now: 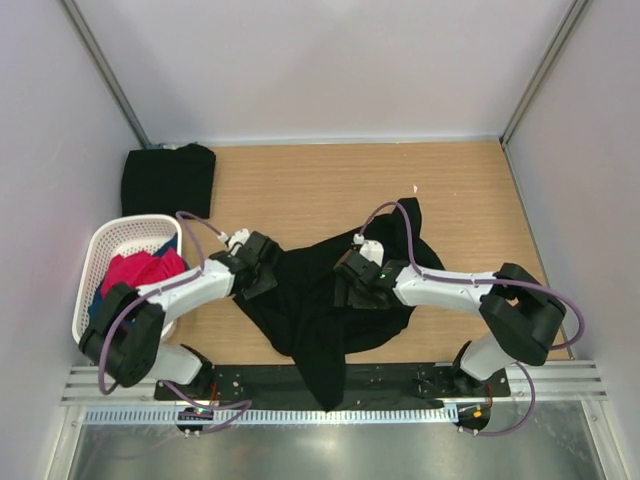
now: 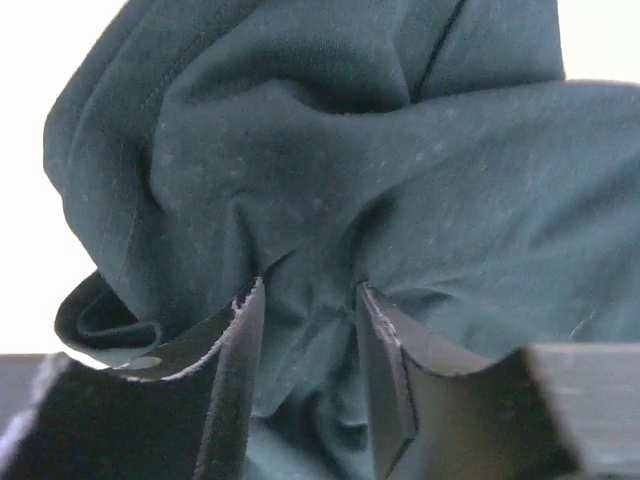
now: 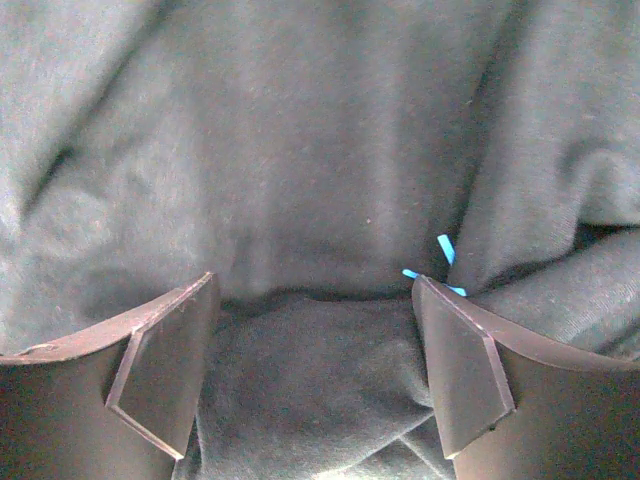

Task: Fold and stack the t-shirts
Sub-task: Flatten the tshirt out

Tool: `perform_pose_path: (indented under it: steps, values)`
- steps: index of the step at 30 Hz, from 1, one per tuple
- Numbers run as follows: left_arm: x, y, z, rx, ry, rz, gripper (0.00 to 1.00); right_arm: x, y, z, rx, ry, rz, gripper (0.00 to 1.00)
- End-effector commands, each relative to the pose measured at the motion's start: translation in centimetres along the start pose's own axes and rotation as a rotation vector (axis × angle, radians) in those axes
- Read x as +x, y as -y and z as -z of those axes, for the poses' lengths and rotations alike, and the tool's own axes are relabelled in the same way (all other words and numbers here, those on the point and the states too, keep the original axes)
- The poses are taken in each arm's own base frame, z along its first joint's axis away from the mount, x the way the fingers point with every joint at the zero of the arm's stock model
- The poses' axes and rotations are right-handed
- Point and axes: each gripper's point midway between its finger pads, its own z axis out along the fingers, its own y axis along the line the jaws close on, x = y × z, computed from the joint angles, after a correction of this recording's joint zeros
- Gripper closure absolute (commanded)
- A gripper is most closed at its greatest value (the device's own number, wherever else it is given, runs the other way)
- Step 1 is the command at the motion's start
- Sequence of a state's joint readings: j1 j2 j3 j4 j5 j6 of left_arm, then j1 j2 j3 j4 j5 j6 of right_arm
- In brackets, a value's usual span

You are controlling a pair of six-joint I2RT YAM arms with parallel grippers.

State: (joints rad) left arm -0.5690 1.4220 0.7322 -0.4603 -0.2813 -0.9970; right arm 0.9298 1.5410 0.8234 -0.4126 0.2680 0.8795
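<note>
One folded black cloth t-shirt point(image 1: 168, 180) parked far-left; crumpled black cloth t-shirt point(image 1: 312, 305) not yet folded, left gripper point(image 2: 310, 290) jaws partly open over it, closing, right gripper point(image 3: 315, 282) jaws apart above it.

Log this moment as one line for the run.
left gripper: partly open over shirt, closing | right gripper: open over shirt | shirt: crumpled, unfolded | folded shirt: far-left corner

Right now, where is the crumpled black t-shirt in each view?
Top external: crumpled t-shirt at the near middle of the table.
Left wrist: fills view, bunched between left gripper fingers.
Right wrist: fills view beyond the open right gripper.
Shared landmark: both grippers on the cloth, seen from above too.
</note>
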Motion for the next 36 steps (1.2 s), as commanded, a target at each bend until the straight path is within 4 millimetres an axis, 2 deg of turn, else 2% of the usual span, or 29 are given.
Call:
perform_pose_path:
  steps: [1, 3, 4, 7, 11, 12, 15, 17, 18, 20, 21, 22, 24, 25, 26, 28, 29, 30, 31, 33, 36]
  values:
    - [3.0, -2.0, 1.8, -0.013, -0.005, 0.057, 0.58, 1.4, 1.6, 0.9, 0.021, -0.021, -0.055, 0.16]
    - [4.4, -3.6, 2.4, -0.035, -0.019, 0.093, 0.59, 1.8, 2.3, 1.5, 0.028, -0.026, -0.056, 0.15]
    - [6.2, -4.9, 2.1, -0.056, -0.044, 0.127, 0.60, 2.3, 3.2, 1.7, 0.055, -0.041, -0.059, 0.14]
    - [7.8, -5.5, 2.8, -0.007, -0.044, 0.172, 0.65, 2.8, 4.7, 2.6, 0.099, -0.054, -0.062, 0.12]
    - [10.4, -6.6, 3.8, -0.011, -0.058, 0.127, 0.67, 3.4, 6.3, 3.8, 0.131, -0.074, -0.069, 0.10]
    - [10.8, -6.7, 4.0, -0.016, -0.064, 0.111, 0.72, 3.4, 6.6, 4.0, 0.135, -0.080, -0.075, 0.10]
    - [12.3, -6.3, 4.9, 0.006, -0.090, 0.037, 0.73, 2.7, 7.5, 5.2, 0.139, -0.069, -0.094, 0.10]
    - [12.5, -6.2, 5.6, 0.006, -0.095, -0.008, 0.73, 1.1, 7.2, 6.4, 0.114, -0.026, -0.109, 0.10]
    - [12.0, -5.1, 6.6, 0.038, -0.086, -0.055, 0.70, 0.4, 7.0, 6.9, 0.102, -0.006, -0.092, 0.10]
    - [10.4, -4.4, 7.9, 0.046, -0.042, -0.092, 0.59, -2.6, 5.8, 8.3, 0.069, 0.070, -0.088, 0.10]
    - [8.8, -3.7, 9.7, 0.052, -0.005, -0.103, 0.45, -3.8, 5.6, 8.8, 0.072, 0.098, -0.086, 0.10]
    - [6.6, -3.4, 10.5, 0.060, 0.087, -0.131, 0.39, -6.1, 4.9, 9.9, 0.066, 0.156, -0.086, 0.10]
    - [3.6, -2.7, 12.5, 0.069, 0.173, -0.133, 0.29, -8.4, 4.4, 10.2, 0.063, 0.194, -0.094, 0.10]
    - [1.2, -1.8, 13.7, 0.088, 0.205, -0.129, 0.28, -10.2, 3.4, 10.8, 0.025, 0.239, -0.089, 0.09]
    - [0.2, -0.8, 13.9, 0.120, 0.206, -0.110, 0.28, -10.9, 3.0, 10.7, 0.008, 0.247, -0.092, 0.09]
    - [-2.3, -0.4, 13.5, 0.129, 0.180, -0.070, 0.28, -13.6, 2.9, 10.7, -0.032, 0.298, -0.124, 0.08]
    - [-3.3, 0.3, 12.8, 0.134, 0.181, -0.051, 0.28, -14.1, 2.8, 10.6, -0.054, 0.287, -0.134, 0.08]
    - [-3.9, 0.6, 12.3, 0.132, 0.178, -0.058, 0.28, -15.2, 4.0, 10.0, -0.030, 0.289, -0.169, 0.08]
    - [-4.6, 0.7, 11.8, 0.124, 0.174, -0.057, 0.29, -16.0, 4.4, 10.1, -0.024, 0.293, -0.178, 0.08]
    - [-6.1, 1.1, 9.8, 0.088, 0.153, -0.065, 0.30, -16.5, 5.8, 9.3, 0.026, 0.281, -0.178, 0.08]
    - [-6.6, 1.8, 6.8, 0.047, 0.085, -0.070, 0.32, -17.1, 7.5, 8.4, 0.073, 0.271, -0.195, 0.08]
